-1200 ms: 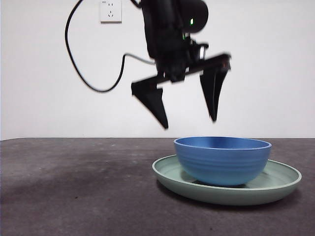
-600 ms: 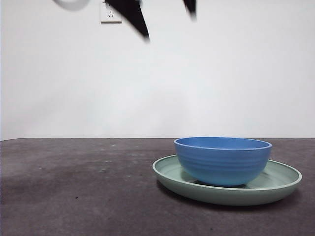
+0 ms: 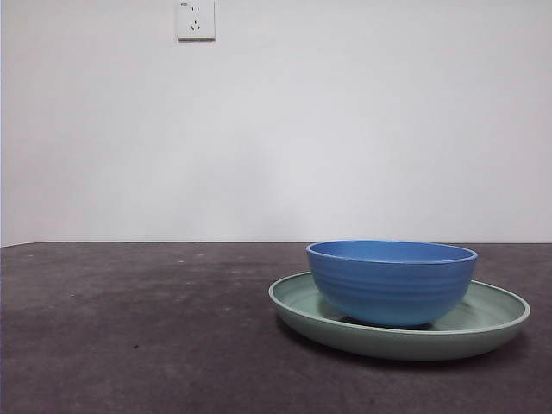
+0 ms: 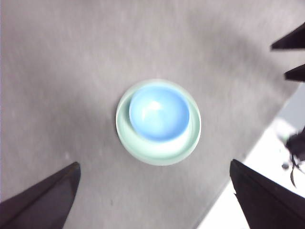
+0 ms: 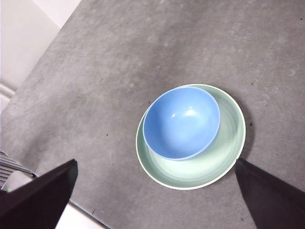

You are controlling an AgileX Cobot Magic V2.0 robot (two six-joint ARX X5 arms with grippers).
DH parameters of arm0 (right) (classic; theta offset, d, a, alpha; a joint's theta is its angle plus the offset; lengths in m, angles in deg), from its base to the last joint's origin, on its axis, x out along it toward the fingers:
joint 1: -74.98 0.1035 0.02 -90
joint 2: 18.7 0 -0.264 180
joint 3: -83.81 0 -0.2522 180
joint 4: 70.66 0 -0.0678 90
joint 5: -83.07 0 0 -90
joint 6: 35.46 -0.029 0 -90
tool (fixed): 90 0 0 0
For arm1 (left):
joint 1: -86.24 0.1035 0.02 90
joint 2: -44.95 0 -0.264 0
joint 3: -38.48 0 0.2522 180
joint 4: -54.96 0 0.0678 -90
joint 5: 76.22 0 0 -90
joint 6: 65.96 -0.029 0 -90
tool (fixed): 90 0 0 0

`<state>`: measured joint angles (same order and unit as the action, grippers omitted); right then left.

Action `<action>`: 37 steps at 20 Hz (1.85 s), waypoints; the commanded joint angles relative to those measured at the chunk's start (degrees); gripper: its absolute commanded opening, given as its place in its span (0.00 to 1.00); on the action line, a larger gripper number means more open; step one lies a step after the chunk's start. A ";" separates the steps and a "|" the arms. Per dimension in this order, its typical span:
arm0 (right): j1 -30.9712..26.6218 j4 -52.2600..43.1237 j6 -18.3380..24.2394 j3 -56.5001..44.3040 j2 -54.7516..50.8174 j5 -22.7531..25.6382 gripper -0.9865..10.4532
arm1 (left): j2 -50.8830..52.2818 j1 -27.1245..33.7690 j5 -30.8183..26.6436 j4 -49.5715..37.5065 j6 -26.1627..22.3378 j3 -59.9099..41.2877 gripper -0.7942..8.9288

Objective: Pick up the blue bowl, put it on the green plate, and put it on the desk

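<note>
The blue bowl [image 3: 390, 280] sits upright inside the green plate [image 3: 492, 315], towards one side of it, on the desk [image 3: 129, 328]. No gripper shows in the front view. In the left wrist view the bowl [image 4: 158, 112] and plate [image 4: 162, 153] lie far below my left gripper [image 4: 154, 163], which is open and empty. In the right wrist view my right gripper [image 5: 156, 161] is open and empty, high above the bowl [image 5: 181, 121] and plate [image 5: 209, 167]. Two black jaw tips of the other arm [image 4: 290, 57] show at the edge of the left wrist view.
A white wall with a socket [image 3: 195, 19] stands behind the desk. The desk's edge [image 4: 228, 176] runs close to the plate, with pale floor beyond. Another desk edge [image 5: 43, 52] shows in the right wrist view.
The open gripper that hung just above the bowl has risen out of the top of the front view. Bowl and plate have not moved.
</note>
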<state>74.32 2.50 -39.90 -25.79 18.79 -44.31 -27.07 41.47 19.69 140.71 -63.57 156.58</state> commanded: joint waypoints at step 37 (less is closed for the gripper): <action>2.78 -15.91 8.33 0.79 52.35 12.33 0.44 | 36.17 -0.57 -0.17 -27.41 4.13 -53.40 0.60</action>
<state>76.87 -13.24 -32.65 -25.79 70.37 -31.99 9.38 41.43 19.69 113.87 -59.85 102.55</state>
